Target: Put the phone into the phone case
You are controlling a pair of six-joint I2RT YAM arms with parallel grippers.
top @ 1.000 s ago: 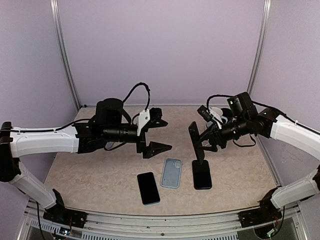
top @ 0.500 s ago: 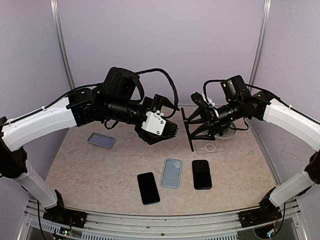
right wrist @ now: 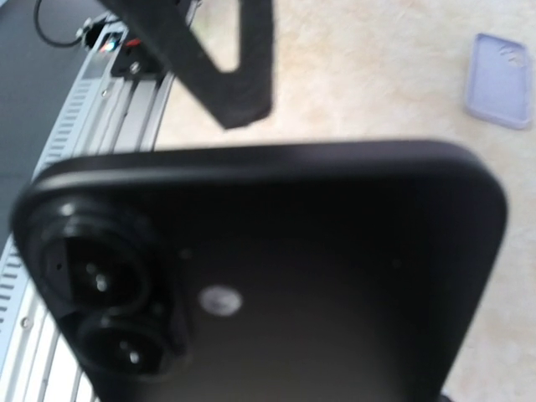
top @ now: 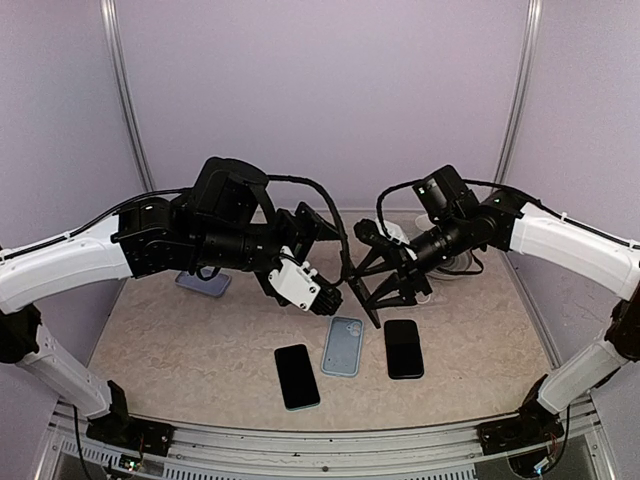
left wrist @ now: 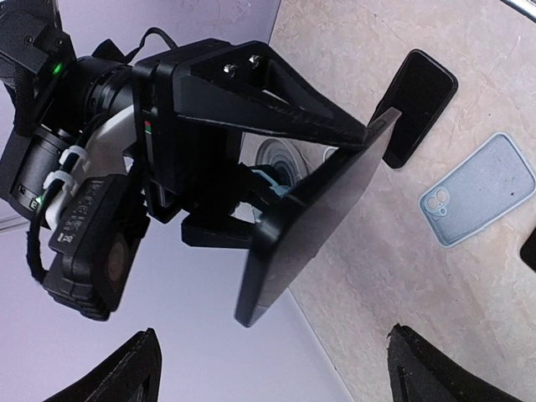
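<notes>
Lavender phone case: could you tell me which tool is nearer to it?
Left. The left tool hangs right of the lavender phone case; the right tool, gripping a black phone, is farther right.

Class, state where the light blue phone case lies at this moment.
Top view: the light blue phone case lies flat near the front centre of the table, between the left black phone and the right black phone.

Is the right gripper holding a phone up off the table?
Yes, the right gripper clamps a black phone well above the table.
</notes>
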